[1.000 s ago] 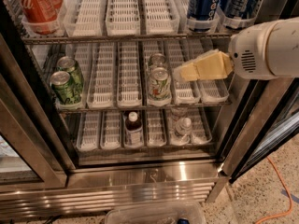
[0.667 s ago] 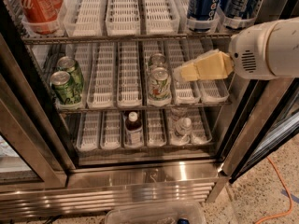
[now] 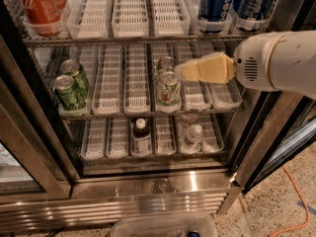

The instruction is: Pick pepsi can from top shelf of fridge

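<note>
Fridge (image 3: 148, 187) top shelf (image 3: 133, 40): pepsi can (image 3: 216, 4); gripper (image 3: 178, 72) below, fingers (image 3: 205, 68) apart, empty.

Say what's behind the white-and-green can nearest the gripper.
A second can; only its silver top shows, its body covered by the front can. The gripper hovers just right of both.

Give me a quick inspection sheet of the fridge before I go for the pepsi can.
Surface: grey wire top shelf, lined with white slotted trays.
Job's things: two dark blue pepsi cans upright at its right end.
Clutter: red cola cans top left; green cans and bottles on lower shelves.
Gripper: cream gripper at middle-shelf height, below the pepsi cans.
Cables: orange cable on floor, right.
Surroundings: stainless-steel fridge; clear plastic bin in front.
</note>
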`<state>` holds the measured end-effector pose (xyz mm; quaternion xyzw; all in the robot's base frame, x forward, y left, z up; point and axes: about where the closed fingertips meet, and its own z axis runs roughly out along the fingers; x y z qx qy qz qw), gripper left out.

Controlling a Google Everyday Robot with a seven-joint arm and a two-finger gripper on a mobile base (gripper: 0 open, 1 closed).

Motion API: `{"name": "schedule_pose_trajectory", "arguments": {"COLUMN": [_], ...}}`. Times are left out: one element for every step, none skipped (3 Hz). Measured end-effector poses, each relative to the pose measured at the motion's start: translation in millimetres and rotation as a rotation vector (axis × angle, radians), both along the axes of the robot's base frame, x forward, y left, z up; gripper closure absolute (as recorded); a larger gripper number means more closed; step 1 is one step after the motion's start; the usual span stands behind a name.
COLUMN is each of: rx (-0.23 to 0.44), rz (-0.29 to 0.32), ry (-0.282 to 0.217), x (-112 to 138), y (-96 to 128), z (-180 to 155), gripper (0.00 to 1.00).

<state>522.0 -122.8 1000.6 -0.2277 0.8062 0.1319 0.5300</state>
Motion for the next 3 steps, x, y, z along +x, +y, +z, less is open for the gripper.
{"name": "schedule_pose_trajectory", "arguments": {"rx": [0.085,0.14,0.161], "rz": [-0.055,-0.074,-0.097], "ry": [-0.061,-0.119,-0.157], "x": [17.5,34.4,41.3], "y": [14.3,29.1,34.1], "z": [7.8,20.0,27.0], "gripper": [0.0,0.0,0.0]}}
